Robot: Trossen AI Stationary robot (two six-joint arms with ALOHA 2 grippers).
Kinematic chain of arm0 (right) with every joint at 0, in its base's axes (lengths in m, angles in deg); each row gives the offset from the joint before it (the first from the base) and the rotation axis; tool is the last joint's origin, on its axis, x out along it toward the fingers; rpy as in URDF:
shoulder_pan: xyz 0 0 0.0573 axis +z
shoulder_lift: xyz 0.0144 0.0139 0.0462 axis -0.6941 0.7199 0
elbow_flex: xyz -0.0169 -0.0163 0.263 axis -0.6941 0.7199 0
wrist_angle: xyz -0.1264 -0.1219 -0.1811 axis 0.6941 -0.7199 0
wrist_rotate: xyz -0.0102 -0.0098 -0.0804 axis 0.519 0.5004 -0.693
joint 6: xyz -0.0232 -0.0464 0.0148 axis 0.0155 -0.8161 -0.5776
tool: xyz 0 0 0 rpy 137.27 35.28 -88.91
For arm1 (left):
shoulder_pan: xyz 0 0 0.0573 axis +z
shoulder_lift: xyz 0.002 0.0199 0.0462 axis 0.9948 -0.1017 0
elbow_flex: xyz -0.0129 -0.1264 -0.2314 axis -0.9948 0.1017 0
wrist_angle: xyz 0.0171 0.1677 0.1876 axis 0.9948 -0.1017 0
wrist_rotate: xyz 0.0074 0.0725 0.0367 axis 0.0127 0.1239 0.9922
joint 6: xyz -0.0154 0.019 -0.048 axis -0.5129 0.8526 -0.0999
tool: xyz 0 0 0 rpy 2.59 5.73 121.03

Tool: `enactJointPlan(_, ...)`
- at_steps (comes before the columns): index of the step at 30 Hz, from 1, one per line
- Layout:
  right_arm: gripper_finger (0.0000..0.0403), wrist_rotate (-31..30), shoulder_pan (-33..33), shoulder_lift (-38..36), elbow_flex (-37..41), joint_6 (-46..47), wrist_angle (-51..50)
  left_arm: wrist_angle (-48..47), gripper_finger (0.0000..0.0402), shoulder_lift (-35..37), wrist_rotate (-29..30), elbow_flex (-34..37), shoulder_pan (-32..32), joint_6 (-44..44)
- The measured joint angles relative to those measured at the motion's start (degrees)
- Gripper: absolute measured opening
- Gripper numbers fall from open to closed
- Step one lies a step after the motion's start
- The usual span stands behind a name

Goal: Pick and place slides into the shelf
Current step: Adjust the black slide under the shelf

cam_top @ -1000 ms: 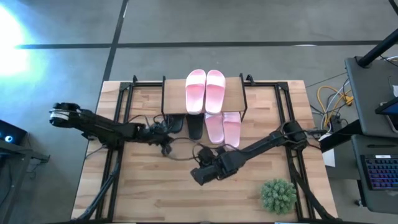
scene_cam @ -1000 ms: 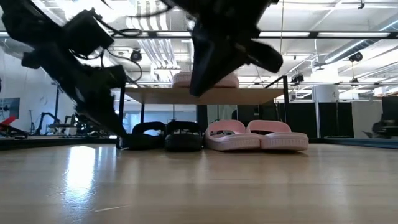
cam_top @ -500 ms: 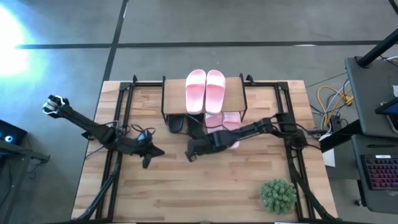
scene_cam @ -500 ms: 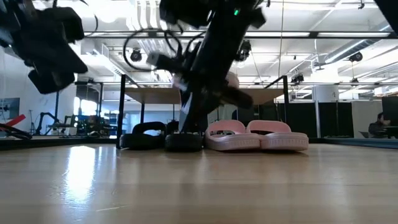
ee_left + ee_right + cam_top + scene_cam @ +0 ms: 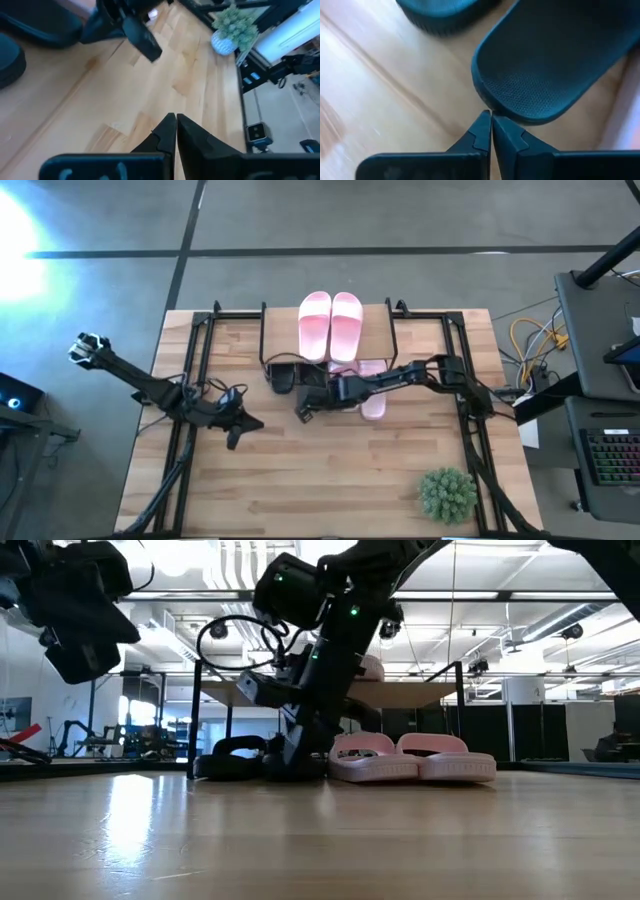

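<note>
Right claw (image 5: pixel 303 412), fingers pressed together and empty, touches the heel of a black slide (image 5: pixel 555 60) lying on the table (image 5: pixel 330 480) under the shelf (image 5: pixel 378 332); left claw (image 5: pixel 236 439), also closed, hovers well apart

Right dark two-finger gripper (image 5: pixel 303 411): low at mid-table, arm stretched in from the right edge, fingers (image 5: pixel 481 129) pressed together. Left dark two-finger gripper (image 5: pixel 238 427): raised above the table's left half, arm folded back, fingers (image 5: pixel 165 131) pressed together.
</note>
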Motion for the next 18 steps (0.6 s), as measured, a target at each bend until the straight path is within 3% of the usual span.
enactJointPlan(8,0.0008,0.3,-1.97,0.02,-0.02,-2.9,5.49,-0.02,0.0,-4.57,0.0,-0.25,-0.04,-0.08)
enactJointPlan(11,0.0008,4.33,-1.81,-0.07,-0.02,-1.63,3.33,1.55,0.0,-5.93,-0.12,-0.28,-0.04,-0.1)
enactJointPlan(14,0.0008,8.19,0.61,-0.87,-0.02,-1.05,1.27,3.5,0.0,-6.74,-0.42,-0.26,-0.04,-0.07)
enactJointPlan(18,0.0008,8.77,6.39,-3.18,-0.02,1.78,-1.62,3.97,0.0,-7.35,-0.46,-0.26,-0.04,1.09)
